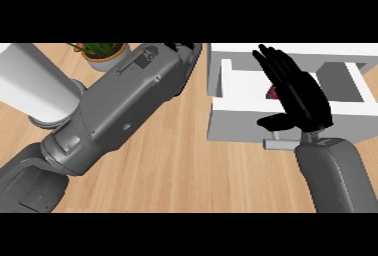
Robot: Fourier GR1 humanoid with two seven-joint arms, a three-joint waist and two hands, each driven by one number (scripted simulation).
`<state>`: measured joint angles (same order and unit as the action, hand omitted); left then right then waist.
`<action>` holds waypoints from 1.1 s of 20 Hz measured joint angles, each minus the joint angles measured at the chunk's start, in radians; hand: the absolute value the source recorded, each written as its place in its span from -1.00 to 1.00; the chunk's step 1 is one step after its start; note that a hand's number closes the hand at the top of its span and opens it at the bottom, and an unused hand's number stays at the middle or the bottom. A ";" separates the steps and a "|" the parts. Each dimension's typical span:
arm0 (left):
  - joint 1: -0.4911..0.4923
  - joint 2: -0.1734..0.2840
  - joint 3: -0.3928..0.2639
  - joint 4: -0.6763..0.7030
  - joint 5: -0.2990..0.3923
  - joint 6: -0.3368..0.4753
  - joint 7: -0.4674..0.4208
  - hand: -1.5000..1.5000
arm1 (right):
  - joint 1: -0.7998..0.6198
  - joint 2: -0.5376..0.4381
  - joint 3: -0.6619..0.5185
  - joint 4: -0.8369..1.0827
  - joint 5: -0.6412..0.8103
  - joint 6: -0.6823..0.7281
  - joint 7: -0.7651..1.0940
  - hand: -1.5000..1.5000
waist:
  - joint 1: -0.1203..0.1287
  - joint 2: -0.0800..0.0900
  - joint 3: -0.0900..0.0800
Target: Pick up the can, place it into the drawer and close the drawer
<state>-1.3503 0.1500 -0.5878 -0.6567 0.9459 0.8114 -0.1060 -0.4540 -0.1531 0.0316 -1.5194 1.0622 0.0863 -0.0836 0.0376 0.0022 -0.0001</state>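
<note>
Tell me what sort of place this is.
Probably a kitchen counter: a wooden top, a white drawer standing open with a metal handle, and a potted plant at the back.

Light wooden counter with potted plant.

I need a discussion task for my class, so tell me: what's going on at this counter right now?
A robot is working at a white drawer that stands open on a wooden counter. Its right hand is held open with straight fingers over the drawer, above the handle. Something red, probably the can, shows inside behind the hand. The left forearm reaches across towards the top, its hand out of view. A potted plant and a white roll stand at the left.
</note>
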 measured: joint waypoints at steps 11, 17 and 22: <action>0.095 0.121 0.006 -0.164 -0.059 0.019 0.079 -1.00 | -0.196 0.021 -0.036 0.509 0.150 -0.302 -0.046 -1.00 | 0.006 -0.006 -0.007; 0.129 0.164 0.004 -0.244 -0.084 0.028 0.131 -1.00 | -0.312 0.012 -0.077 0.725 0.207 -0.448 -0.045 -1.00 | 0.012 -0.010 -0.013; 0.172 0.196 0.011 -0.308 -0.102 0.028 0.145 -1.00 | -0.394 0.000 -0.119 0.872 0.218 -0.555 -0.064 -1.00 | 0.021 -0.006 -0.013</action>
<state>-1.1782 0.3464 -0.5766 -0.9642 0.8439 0.8390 0.0394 -0.8482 -0.1526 -0.0874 -0.6473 1.2798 -0.4689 -0.1472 0.0586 -0.0034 -0.0135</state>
